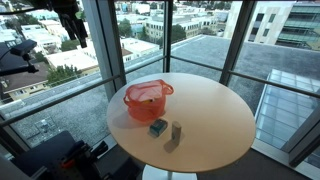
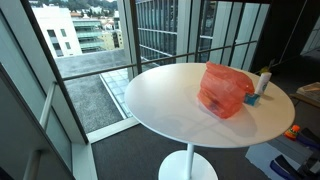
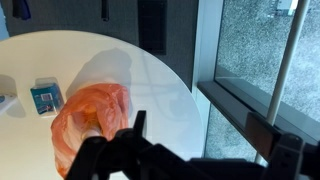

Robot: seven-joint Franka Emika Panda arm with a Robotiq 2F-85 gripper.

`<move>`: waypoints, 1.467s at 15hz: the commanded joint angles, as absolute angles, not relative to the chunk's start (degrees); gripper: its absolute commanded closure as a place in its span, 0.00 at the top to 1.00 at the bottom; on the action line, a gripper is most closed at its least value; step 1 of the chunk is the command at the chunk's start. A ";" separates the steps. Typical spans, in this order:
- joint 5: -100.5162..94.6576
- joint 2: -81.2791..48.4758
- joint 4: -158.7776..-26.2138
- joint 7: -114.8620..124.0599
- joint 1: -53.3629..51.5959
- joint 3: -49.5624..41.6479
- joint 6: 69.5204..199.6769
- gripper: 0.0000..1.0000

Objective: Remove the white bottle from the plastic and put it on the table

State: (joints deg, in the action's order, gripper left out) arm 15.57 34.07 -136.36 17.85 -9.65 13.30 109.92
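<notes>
Wrist view shows our claw (image 3: 137, 128), its opening unreadable, clear of the plastic (image 3: 88, 125) on the counter (image 3: 150, 70), while the white bottle, standing outside the plastic, seems light, stiff and slick, best pinched across its body.

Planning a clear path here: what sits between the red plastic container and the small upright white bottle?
A small teal block sits between the red plastic container and the white bottle, seen in both exterior views.
</notes>
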 commanded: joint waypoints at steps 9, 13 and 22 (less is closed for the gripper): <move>13.12 27.99 -133.05 19.56 -6.71 13.38 115.39 1.00; 12.20 26.00 -132.44 20.94 -4.89 12.55 116.28 1.00; 8.34 22.66 -133.71 19.82 0.98 6.97 121.20 1.00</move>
State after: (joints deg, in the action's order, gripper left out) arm 10.21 24.37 -134.41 19.28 -0.04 8.33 119.47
